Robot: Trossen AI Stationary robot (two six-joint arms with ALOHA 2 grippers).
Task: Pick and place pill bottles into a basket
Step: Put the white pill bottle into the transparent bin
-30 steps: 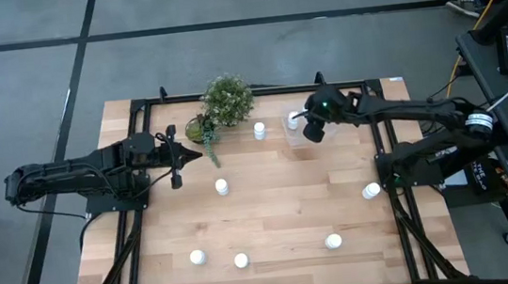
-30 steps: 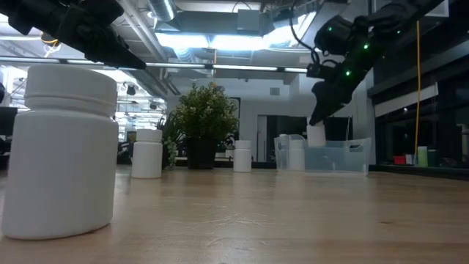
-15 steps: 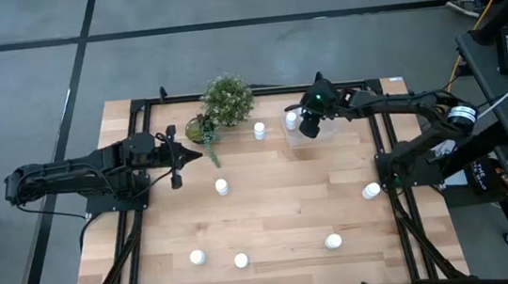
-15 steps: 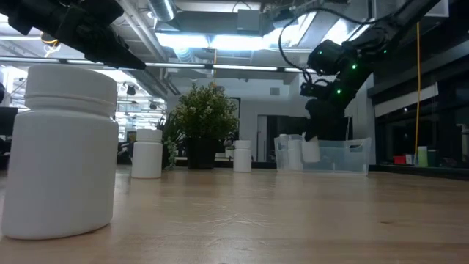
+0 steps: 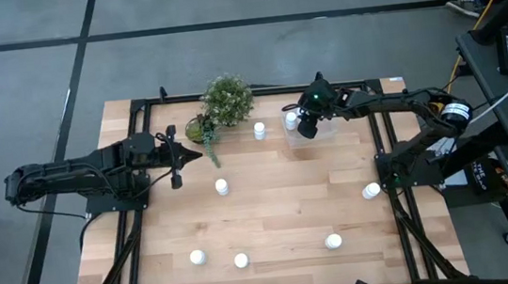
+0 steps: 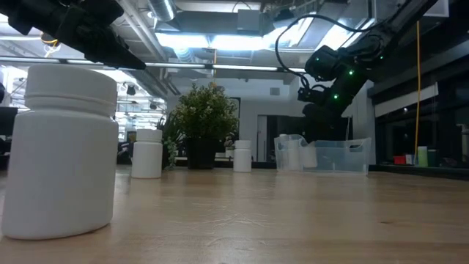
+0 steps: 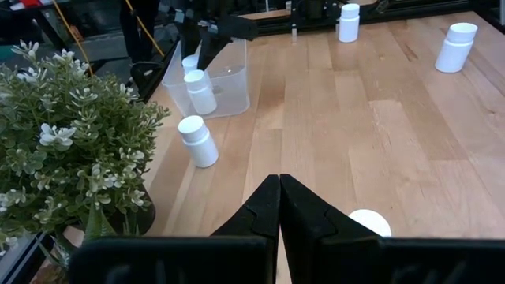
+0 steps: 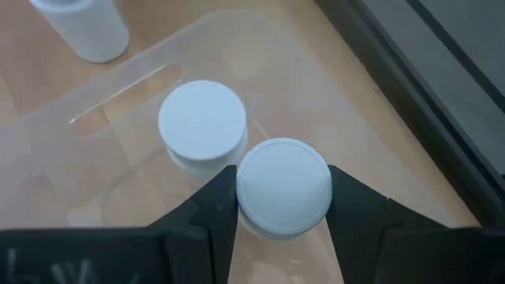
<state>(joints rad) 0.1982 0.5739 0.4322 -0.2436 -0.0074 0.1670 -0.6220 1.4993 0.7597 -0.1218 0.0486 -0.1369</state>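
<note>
The basket point(image 5: 321, 127), a clear plastic dish, stands at the far right of the table. My right gripper point(image 5: 301, 126) reaches down into it, shut on a white pill bottle point(image 8: 284, 185). A second pill bottle point(image 8: 203, 120) stands upright inside the basket, right beside the held one. Several more pill bottles stand on the wood, among them one point(image 5: 259, 130) just left of the basket and one point(image 5: 222, 187) at mid table. My left gripper point(image 5: 197, 155) hovers shut at the table's left, beside the plant, touching nothing. My right gripper pinches the pill bottle at its cap point(image 8: 278, 207) between its two fingers point(image 8: 213, 209), one on each side. It comes slanting down from the table's right. The bottle hangs slightly tilted, low inside the basket point(image 6: 322, 155). Whether its base touches the basket floor I cannot tell.
A green potted plant point(image 5: 227, 99) stands at the far edge, left of the basket. Loose bottles stand along the near edge point(image 5: 197, 257), point(image 5: 241, 260), point(image 5: 334, 241) and at the right edge point(image 5: 371, 190). A black frame rail point(image 5: 258, 91) borders the table.
My right gripper has come down and a little toward the table's left, carrying the pill bottle from above the basket's rim down into the basket, beside the bottle standing there. It has stayed shut on the bottle.
</note>
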